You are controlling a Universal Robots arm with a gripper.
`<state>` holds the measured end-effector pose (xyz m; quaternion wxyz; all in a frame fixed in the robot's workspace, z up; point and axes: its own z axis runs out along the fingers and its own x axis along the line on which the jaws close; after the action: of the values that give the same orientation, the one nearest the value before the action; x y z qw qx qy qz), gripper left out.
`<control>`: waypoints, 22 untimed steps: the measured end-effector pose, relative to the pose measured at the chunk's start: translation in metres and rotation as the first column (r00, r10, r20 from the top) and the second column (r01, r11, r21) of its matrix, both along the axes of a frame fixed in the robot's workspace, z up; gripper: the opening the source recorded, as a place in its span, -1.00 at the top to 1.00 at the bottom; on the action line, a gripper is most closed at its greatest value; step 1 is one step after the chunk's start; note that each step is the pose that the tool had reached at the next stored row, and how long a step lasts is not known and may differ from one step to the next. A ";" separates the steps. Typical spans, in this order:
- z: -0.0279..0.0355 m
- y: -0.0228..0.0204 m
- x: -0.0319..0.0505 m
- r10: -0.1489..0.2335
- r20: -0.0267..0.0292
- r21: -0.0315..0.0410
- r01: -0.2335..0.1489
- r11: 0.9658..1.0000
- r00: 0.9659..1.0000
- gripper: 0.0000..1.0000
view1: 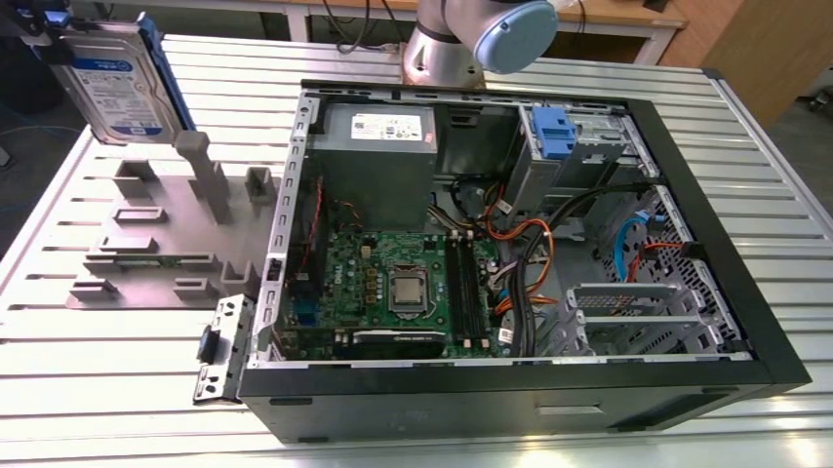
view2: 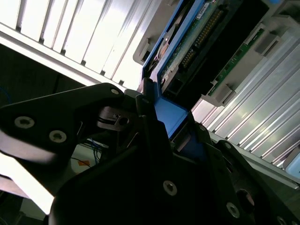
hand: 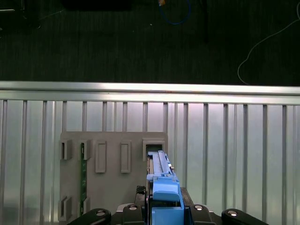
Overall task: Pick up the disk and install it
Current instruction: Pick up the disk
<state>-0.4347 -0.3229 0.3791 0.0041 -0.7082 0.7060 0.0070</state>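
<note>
Ribbed aluminium counter [view1: 78,380] carried an open black computer case [view1: 521,395] and, toward the exterior view's left, a grey plastic fixture plate with upright posts and slots [view1: 143,263]. In that view the disk [view1: 115,83], a flat silver hard drive with a white-and-blue label in a blue plastic carrier, hung upright in the air above the far end of the fixture, well apart from the case. Inside the case sat a grey boxy power supply [view1: 377,146], a green motherboard [view1: 390,283] and a blue latch piece [view1: 553,132] at the drive cage.

In the second wrist view the black end effector [view2: 171,119] was closed onto the carrier's blue end tab, with a finger [view2: 145,105] pressed against it; the drive's circuit-board side [view2: 206,42] extended away from the grip.

In the first wrist view the disk [hand: 161,180] appeared edge-on, above the fixture and in line with a vacant slot [hand: 153,150] but clear of it.

Assessment: the pick-up was complete and the carry was in hand; installation was not yet done. The move toward the case would call for a firm grip, clearance over the case wall and cables, and squaring the carrier with the cage.
</note>
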 end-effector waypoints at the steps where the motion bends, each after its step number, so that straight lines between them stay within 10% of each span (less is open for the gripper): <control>1: 0.0003 0.0000 0.0000 0.000 0.000 0.000 0.000 1.000 1.000 0.27; 22: 0.0062 0.0000 0.0000 0.000 0.000 0.000 0.000 1.000 1.000 0.27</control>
<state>-0.4347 -0.3229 0.3853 0.0042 -0.7082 0.7060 0.0070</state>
